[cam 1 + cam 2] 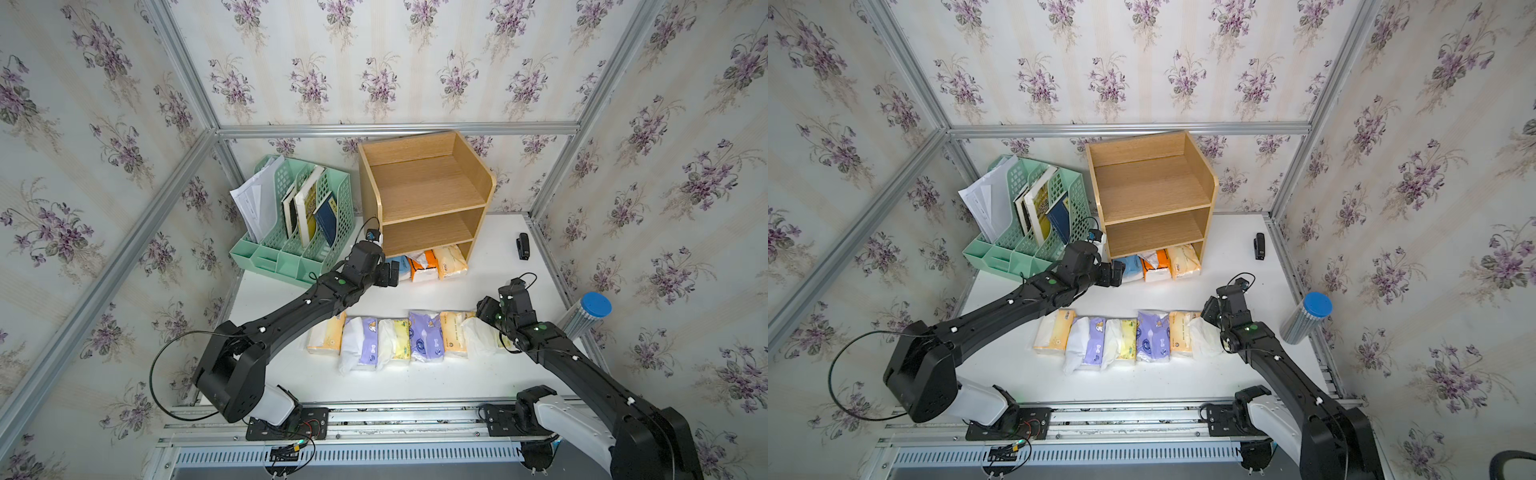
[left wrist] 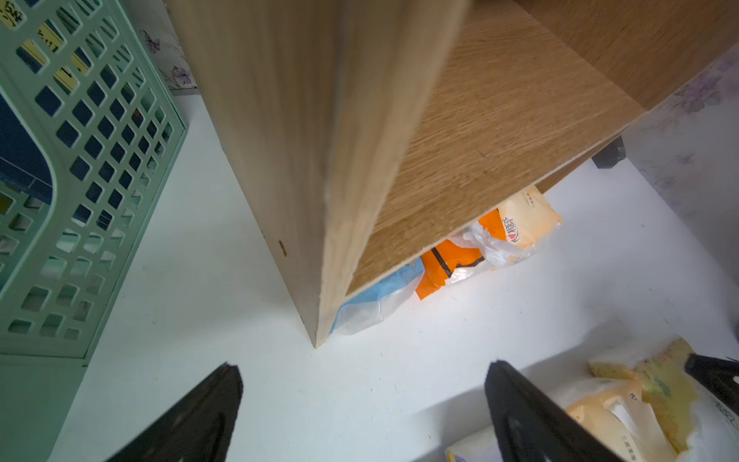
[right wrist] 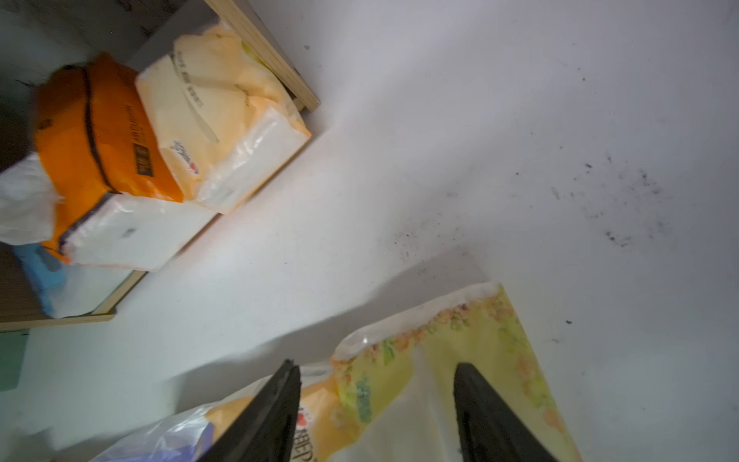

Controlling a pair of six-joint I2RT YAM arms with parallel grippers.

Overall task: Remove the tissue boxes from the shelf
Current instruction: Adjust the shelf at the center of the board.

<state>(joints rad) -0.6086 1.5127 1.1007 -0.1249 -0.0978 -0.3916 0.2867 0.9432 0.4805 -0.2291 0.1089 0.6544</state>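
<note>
L gripper (image 1: 1117, 275), jaws wide apart, nearer: light-blue plastic-wrapped tissue pack (image 1: 1130, 266) just right of it in frame, btm tier of light-brown wooden shelf (image 1: 1154, 195); R gripper (image 3: 376, 370) apart too.

In a top view: shelf (image 1: 1152, 195) at back edge of table (image 1: 1183, 382), three tissue packs (image 1: 1156, 268) in bottom tier, six more in a row (image 1: 1152, 336) mid-table; left gripper (image 1: 1116, 274) by tier's left corner, right gripper (image 1: 1209, 309) over row's right end.

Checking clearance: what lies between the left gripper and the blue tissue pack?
The shelf's left side panel, between left gripper and blue tissue pack, per the left wrist view.
</note>
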